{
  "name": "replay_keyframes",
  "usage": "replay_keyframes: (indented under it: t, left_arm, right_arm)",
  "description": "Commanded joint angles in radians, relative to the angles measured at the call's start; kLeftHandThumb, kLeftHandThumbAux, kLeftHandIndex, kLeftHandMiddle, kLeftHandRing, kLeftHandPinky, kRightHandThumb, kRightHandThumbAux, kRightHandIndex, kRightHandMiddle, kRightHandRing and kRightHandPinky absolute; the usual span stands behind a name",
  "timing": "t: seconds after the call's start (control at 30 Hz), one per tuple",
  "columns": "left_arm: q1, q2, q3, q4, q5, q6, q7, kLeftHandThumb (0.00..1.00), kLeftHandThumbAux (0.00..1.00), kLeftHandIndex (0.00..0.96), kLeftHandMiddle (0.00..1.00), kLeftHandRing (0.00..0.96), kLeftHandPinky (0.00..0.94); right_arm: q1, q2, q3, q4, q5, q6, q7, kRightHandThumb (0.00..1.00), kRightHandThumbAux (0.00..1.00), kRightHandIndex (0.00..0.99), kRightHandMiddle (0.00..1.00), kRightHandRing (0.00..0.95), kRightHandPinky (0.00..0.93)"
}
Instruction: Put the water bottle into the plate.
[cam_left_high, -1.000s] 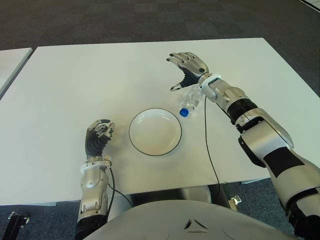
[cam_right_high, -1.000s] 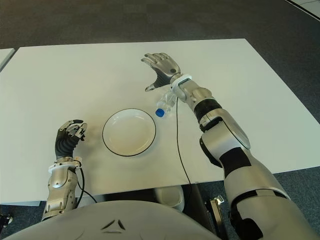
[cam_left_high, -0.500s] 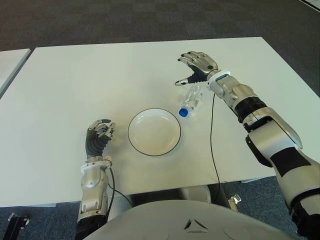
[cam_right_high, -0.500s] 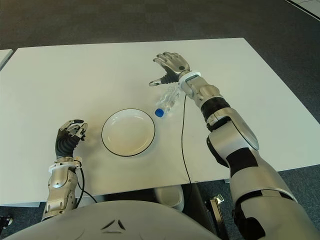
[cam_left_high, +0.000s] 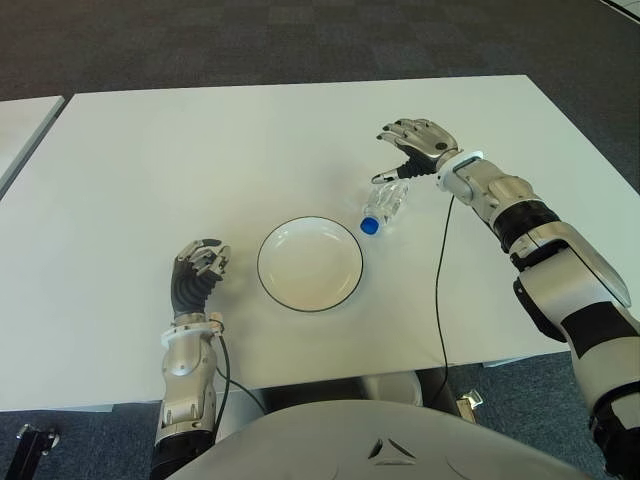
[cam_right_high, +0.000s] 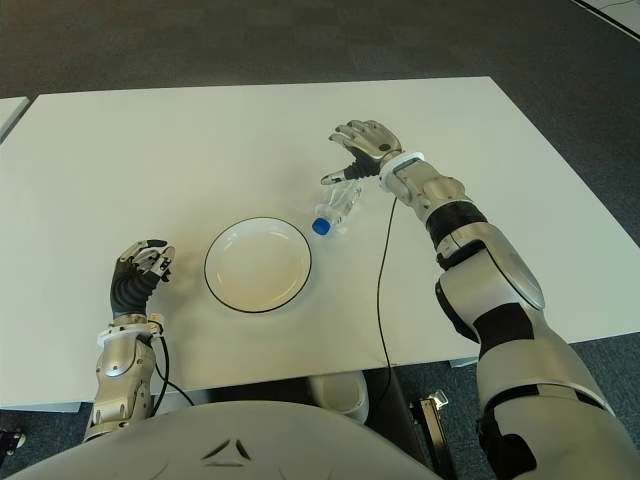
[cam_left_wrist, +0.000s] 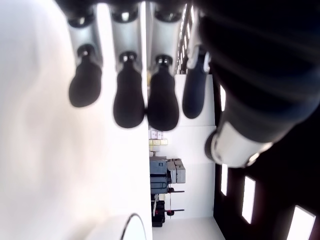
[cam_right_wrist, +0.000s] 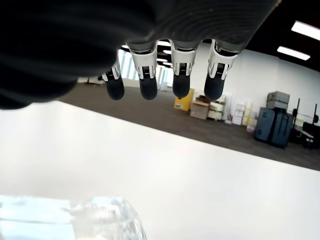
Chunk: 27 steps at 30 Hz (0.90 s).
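Your workspace is a smooth white table (cam_left_high: 150, 160) standing on dark carpet (cam_left_high: 250, 40). On it sits a round, shallow white plate (cam_left_high: 310, 263) with a thin dark rim, nothing in it. The water bottle (cam_left_high: 383, 205), clear crinkled plastic with a blue cap, lies on its side just beside the plate's far right edge, cap toward the plate. Your right hand (cam_left_high: 418, 145) is just beyond the bottle's base, fingers spread, gripping nothing. Your left hand (cam_left_high: 196, 270) shows left of the plate, fingers curled and empty. No writing is legible on the bottle.
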Motion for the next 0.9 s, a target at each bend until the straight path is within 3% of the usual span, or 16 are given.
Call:
replay_keyframes:
  t: [0.03,0.33,0.63,0.9]
  left_arm:
    - [0.004,-0.005,-0.009,0.011,-0.011,-0.007,-0.010,0.705,0.720,0.434,0.725,0.711,0.715]
    - [0.004,-0.002,-0.015,0.021,-0.023,-0.020,-0.027,0.703,0.721,0.434,0.732,0.719,0.725]
    - [0.002,-0.006,-0.014,0.030,-0.029,-0.030,-0.031,0.703,0.721,0.434,0.734,0.721,0.723]
    - [0.000,-0.005,-0.013,0.035,-0.024,-0.033,-0.024,0.704,0.721,0.434,0.734,0.720,0.721]
  right_arm:
    - [0.026,-0.035,0.048,0.033,-0.052,-0.071,-0.084,0.552,0.131,0.000,0.000,0.000,0.000]
    - [0.021,-0.053,0.147,0.096,-0.159,-0.151,-0.281,0.545,0.129,0.000,0.000,0.000,0.000]
    - [-0.007,-0.064,0.270,0.150,-0.286,-0.182,-0.503,0.517,0.135,0.000,0.000,0.000,0.000]
    - [-0.036,-0.080,0.351,0.177,-0.368,-0.198,-0.637,0.483,0.149,0.000,0.000,0.000,0.000]
